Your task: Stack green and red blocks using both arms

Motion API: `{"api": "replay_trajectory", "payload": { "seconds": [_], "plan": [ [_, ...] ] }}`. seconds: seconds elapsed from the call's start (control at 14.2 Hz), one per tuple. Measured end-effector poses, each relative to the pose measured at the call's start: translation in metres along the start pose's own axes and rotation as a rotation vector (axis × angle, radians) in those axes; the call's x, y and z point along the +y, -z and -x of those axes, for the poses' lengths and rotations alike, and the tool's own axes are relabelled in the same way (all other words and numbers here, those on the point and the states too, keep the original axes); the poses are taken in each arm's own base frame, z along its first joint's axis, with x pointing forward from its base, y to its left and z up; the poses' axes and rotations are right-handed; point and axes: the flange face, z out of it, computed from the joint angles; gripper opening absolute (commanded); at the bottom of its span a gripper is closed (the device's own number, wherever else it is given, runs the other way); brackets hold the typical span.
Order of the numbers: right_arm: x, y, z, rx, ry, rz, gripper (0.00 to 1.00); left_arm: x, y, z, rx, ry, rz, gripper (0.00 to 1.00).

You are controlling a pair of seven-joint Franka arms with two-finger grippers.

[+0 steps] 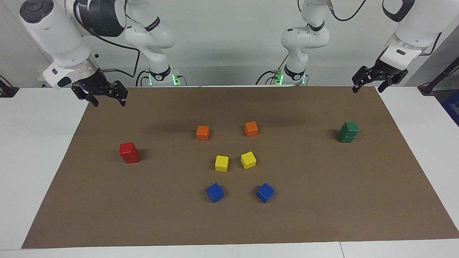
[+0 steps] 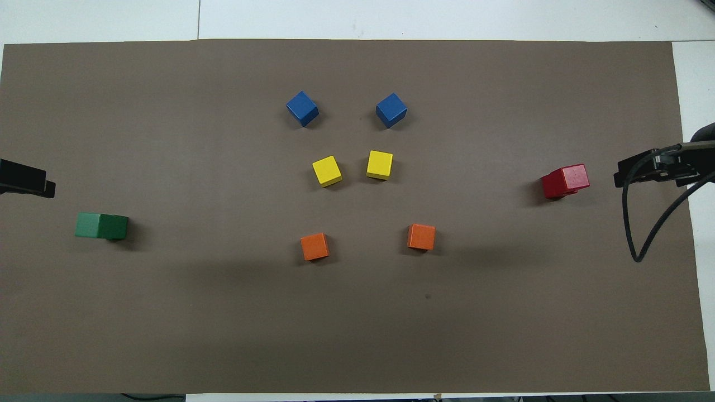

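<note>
Glossy green cubes (image 1: 348, 132) stacked at the left arm's end of the matte brown mat (image 1: 322, 215), red cubes (image 1: 129, 152) stacked at the right arm's end, left gripper (image 1: 370, 82) and right gripper (image 1: 104, 97) raised, spread wide, empty.

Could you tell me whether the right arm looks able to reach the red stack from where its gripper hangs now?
Probably yes: the right gripper hangs open over the mat's corner, and nothing stands between it and the red stack.

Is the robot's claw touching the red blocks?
Apart. In the facing view the right gripper hangs open in the air over the mat's edge, with bare mat between it and the red blocks.
</note>
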Motion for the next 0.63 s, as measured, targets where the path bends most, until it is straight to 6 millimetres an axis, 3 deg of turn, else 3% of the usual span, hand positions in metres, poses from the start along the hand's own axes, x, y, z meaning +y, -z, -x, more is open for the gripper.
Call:
{"api": "replay_trajectory", "payload": {
  "seconds": [0.63],
  "plan": [
    [0.0037,0.0,0.0001,-0.001,-0.001,0.03,0.99,0.0008,0.0,0.0,0.0,-0.001,0.0,1.0]
  ]
}}
